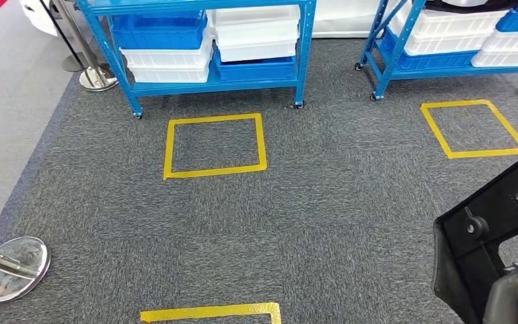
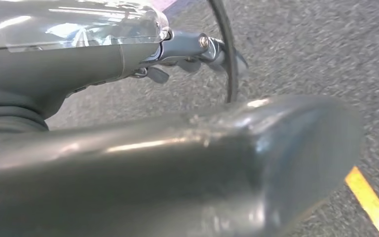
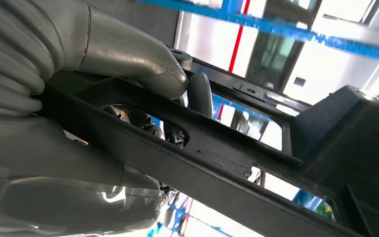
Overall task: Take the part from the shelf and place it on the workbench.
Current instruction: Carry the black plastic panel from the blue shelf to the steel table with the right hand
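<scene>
The part [image 1: 499, 223] is a black plastic frame with cut-outs, and it hangs at the lower right of the head view above the carpet. My right hand [image 1: 512, 293] grips it from below. In the right wrist view my thumb [image 3: 128, 54] lies over one bar of the part [image 3: 256, 163] and darker fingers curl through an opening. My left hand [image 2: 177, 163] hangs over the carpet, holding nothing, thumb in front and fingers [image 2: 197, 49] stretched out beyond it.
Two blue wheeled shelves [image 1: 202, 74] [image 1: 445, 64] with white and blue bins stand at the back. Yellow tape squares [image 1: 214, 169] [image 1: 475, 152] mark the grey carpet, with a third [image 1: 209, 312] at the bottom edge. Stanchion bases [image 1: 10, 266] [image 1: 98, 77] stand at the left.
</scene>
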